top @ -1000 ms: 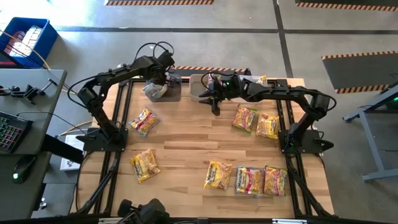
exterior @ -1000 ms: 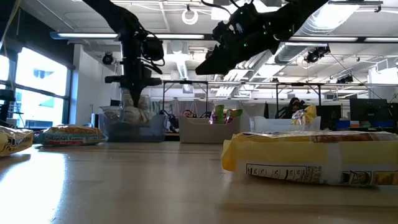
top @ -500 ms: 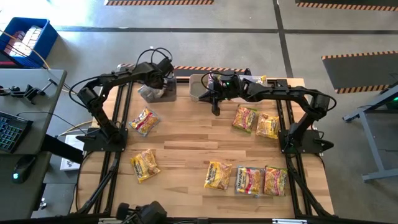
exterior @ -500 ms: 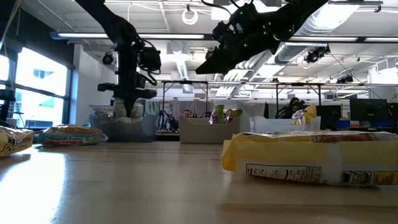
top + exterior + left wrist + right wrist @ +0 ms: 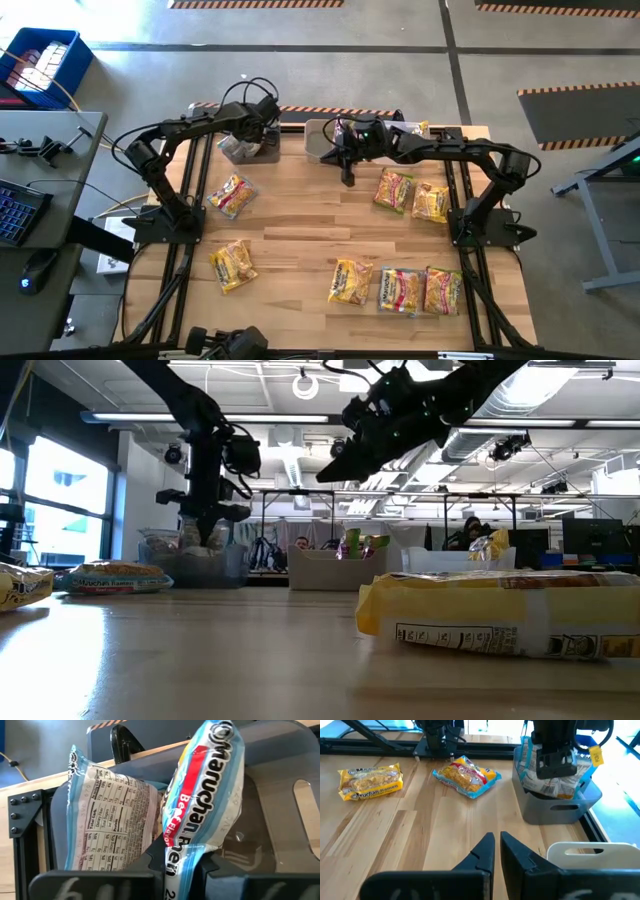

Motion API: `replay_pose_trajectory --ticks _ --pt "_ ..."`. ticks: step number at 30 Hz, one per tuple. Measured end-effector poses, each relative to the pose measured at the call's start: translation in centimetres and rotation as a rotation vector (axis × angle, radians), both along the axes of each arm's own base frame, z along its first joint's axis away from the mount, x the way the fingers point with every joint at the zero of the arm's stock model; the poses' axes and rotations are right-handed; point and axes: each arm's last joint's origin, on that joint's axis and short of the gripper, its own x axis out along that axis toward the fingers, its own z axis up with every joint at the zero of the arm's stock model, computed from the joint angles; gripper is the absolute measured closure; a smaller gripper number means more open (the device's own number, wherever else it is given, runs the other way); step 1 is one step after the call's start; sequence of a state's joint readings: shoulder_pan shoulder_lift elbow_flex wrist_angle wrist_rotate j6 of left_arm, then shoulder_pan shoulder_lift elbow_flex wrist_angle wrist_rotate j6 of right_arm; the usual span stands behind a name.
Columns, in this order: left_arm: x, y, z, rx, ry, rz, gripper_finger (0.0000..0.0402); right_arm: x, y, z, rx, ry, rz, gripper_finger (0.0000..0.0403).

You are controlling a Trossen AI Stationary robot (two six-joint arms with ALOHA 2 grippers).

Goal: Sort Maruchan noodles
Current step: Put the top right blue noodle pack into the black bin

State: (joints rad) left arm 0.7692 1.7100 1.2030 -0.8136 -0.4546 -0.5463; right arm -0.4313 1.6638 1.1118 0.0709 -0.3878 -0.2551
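Observation:
My left gripper (image 5: 250,140) reaches down into the grey bin (image 5: 245,152) at the table's far left and is shut on a blue-and-red Maruchan packet (image 5: 205,805). A second packet (image 5: 112,815), nutrition label showing, stands beside it in the bin. My right gripper (image 5: 347,178) hovers shut and empty above the table, in front of the white middle bin (image 5: 320,135). Several yellow packets lie flat on the table, among them one at the left (image 5: 231,194), one nearer (image 5: 232,265) and one at the right (image 5: 393,189). My left gripper pinches one end of the blue-and-red packet (image 5: 176,862) between its two fingers. The fingers come from above, slanting steeply down. The packet reaches down from them into the grey bin, upright, next to the other packet.
A third bin (image 5: 432,130) stands at the far right with a packet in it. Three packets lie in a row near the front right (image 5: 399,290). Bare wood lies in the table's middle. The arms' bases stand at the left and right edges.
My left gripper has gone down with its packet into the grey bin and a little toward the table's left edge. The grey bin has slid slightly toward the left with it.

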Motion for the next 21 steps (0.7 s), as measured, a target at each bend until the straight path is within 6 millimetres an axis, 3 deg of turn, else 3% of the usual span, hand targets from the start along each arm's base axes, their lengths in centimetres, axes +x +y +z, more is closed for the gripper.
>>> replay_pose_trajectory --ticks 14,21 --pt "0.04 -0.53 0.0 0.009 0.099 -0.055 0.0284 -0.13 0.06 -0.26 0.012 0.028 0.0 0.0391" --pt "-0.59 -0.77 0.1 0.024 0.222 -0.061 0.0265 -0.14 0.07 -0.29 0.014 0.031 0.0 0.0391"
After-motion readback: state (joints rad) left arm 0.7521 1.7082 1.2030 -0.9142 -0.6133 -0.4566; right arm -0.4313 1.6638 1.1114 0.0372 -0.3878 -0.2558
